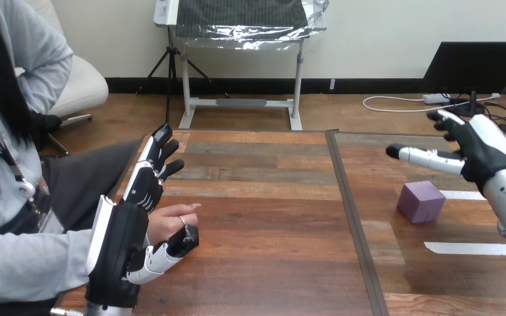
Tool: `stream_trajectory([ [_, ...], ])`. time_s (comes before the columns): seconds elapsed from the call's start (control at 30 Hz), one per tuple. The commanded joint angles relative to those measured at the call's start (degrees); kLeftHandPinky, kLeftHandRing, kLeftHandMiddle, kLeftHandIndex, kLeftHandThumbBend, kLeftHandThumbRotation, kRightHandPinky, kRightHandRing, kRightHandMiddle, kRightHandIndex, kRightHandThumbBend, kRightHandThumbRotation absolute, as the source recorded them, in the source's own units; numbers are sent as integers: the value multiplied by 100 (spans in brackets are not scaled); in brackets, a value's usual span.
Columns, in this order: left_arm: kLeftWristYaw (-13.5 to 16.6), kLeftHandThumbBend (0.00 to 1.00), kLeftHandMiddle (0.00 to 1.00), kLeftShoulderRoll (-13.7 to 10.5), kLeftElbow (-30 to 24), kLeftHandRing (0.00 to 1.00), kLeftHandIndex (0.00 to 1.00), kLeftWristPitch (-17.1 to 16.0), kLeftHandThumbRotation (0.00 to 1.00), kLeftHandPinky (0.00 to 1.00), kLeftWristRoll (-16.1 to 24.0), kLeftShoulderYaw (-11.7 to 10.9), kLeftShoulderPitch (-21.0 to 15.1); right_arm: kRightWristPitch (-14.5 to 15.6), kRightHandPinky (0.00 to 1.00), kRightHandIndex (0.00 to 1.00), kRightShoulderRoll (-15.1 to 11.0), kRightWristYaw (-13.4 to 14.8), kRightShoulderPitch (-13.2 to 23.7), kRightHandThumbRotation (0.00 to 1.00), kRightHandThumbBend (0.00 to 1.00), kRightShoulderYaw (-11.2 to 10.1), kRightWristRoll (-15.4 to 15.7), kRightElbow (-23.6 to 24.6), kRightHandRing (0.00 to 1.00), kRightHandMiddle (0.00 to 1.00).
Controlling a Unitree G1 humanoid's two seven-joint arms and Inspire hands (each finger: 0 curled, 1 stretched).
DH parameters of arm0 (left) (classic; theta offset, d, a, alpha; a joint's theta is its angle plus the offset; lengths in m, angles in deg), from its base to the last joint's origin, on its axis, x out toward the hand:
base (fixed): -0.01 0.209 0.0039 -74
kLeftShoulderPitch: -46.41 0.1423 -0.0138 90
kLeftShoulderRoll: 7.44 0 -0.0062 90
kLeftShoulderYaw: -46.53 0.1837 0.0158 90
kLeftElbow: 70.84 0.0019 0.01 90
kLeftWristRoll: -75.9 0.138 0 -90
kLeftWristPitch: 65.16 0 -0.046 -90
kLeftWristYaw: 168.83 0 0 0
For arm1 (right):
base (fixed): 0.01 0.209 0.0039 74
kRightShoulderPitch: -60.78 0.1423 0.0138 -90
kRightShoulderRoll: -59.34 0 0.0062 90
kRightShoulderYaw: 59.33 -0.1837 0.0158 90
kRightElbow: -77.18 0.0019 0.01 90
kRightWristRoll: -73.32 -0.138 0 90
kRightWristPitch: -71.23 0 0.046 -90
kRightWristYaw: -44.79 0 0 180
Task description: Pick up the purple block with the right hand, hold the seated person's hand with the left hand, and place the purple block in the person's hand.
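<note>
Hand-hold not yet made, block not yet picked up

Nearest, at 8 o'clock, the left hand (115,253) is open, its thumb spread in front of the person's hand (168,222), its fingers reaching almost straight past it, so that step is still to be done. At 3 o'clock the purple block (421,201) sits untouched on the table (270,217). Beyond it, at 2 o'clock, the right hand (477,148) hovers empty with fingers spread; grasp and handover remain.

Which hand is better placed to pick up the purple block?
Right. The right hand is open, close by the purple block; the left hand is far from it, open by the person's hand.
</note>
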Motion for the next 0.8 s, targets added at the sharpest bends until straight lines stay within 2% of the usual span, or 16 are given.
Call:
stream_trajectory([
  [0.0,-52,100,98,4,-230,95,96,-128,76,87,-118,49,-172,141,80,93,-14,37,470,68,100,127,103,-19,91,92],
  [0.23,-80,100,98,8,-258,95,96,-138,75,88,-144,48,-151,326,68,93,29,53,429,70,100,217,179,-56,85,87],
  [0.77,-85,100,98,16,-295,95,96,-208,75,88,-163,34,-106,524,68,92,144,81,265,67,99,368,262,-110,85,85],
])
